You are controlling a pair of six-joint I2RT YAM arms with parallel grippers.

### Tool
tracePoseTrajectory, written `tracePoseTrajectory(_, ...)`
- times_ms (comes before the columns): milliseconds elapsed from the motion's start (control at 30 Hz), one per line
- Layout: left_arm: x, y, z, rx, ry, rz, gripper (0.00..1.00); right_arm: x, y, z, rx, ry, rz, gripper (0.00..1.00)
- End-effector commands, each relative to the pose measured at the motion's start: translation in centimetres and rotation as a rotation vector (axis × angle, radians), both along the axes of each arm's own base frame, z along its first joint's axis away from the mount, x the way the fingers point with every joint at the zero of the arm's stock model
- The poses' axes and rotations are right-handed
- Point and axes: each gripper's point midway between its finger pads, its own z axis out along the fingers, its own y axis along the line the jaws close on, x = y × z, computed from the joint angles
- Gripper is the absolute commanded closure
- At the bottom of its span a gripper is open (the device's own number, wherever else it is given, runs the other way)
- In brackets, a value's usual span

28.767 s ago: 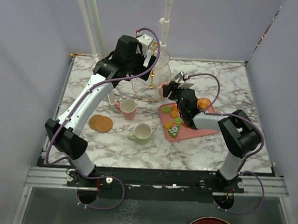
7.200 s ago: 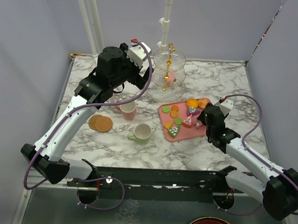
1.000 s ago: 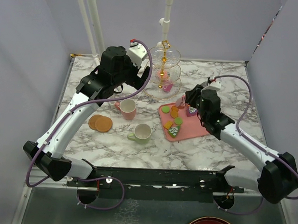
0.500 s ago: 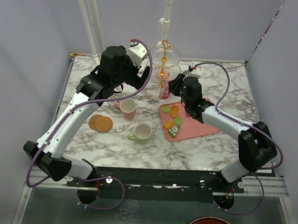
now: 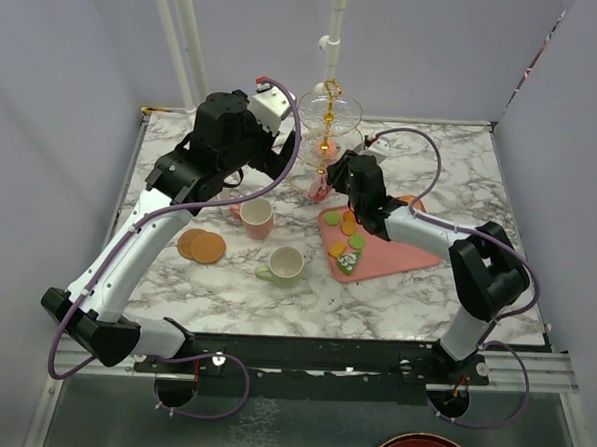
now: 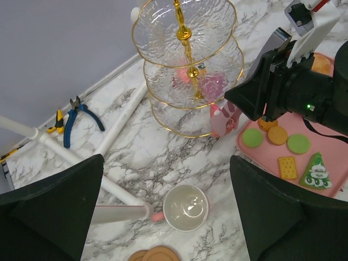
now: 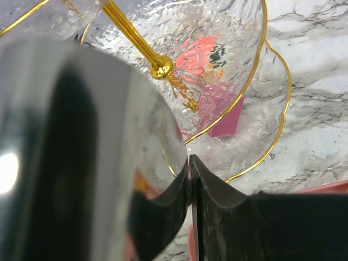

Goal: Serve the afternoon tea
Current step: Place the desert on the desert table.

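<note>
The clear glass three-tier stand [image 5: 328, 135] with a gold stem stands at the back centre; it also shows in the left wrist view [image 6: 187, 70] and the right wrist view [image 7: 163, 65]. Pink and red cakes [image 7: 225, 117] lie on its tiers. My right gripper [image 5: 326, 180] is shut on a small pink cake [image 6: 224, 118] at the rim of the lowest tier. My left gripper [image 5: 275, 162] is open and empty, high above the pink mug [image 6: 186, 207]. The pale-green mug [image 5: 284, 266] and two brown coasters [image 5: 201, 245] sit at front left.
The flat pink tray [image 5: 377, 250] right of centre holds macarons [image 5: 346, 226] and a green triangular cake [image 5: 348, 261]. White pipes [image 6: 65, 157] and blue pliers [image 6: 81, 111] lie at the back left. Grey walls enclose the marble table.
My right gripper has moved left from the tray to the stand's lowest tier with the pink cake in it. The left arm has barely shifted.
</note>
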Motion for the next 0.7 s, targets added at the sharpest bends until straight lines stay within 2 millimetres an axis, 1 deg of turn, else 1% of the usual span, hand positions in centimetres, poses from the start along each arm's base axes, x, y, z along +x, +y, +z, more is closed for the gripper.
tracePoseTrajectory(0,-0.3,0.9,1.3,-0.005,-0.040,0.020,0.01,0.2,-1.5,0.8,-0.029,-0.026,-0.079,0.71)
tracePoseTrajectory(233,-0.3,0.7,1.1,-0.005,-0.032,0.011,0.01,-1.2,-4.2,1.7,-0.104,-0.045,-0.121,0.71)
tracePoseTrajectory(433,-0.4,0.5,1.2,-0.013,-0.032,0.004,0.01,-1.4,-5.6,2.0,-0.148,-0.043,-0.138,0.71)
tracePoseTrajectory(533,-0.5,0.6,1.3,-0.015,-0.032,0.005,0.01,-1.3,-5.7,2.8,-0.156,-0.057,-0.136,0.71)
tracePoseTrajectory(667,-0.5,0.7,1.4,-0.015,-0.038,0.008,0.01,-1.1,-5.1,4.6,-0.122,-0.084,-0.120,0.71)
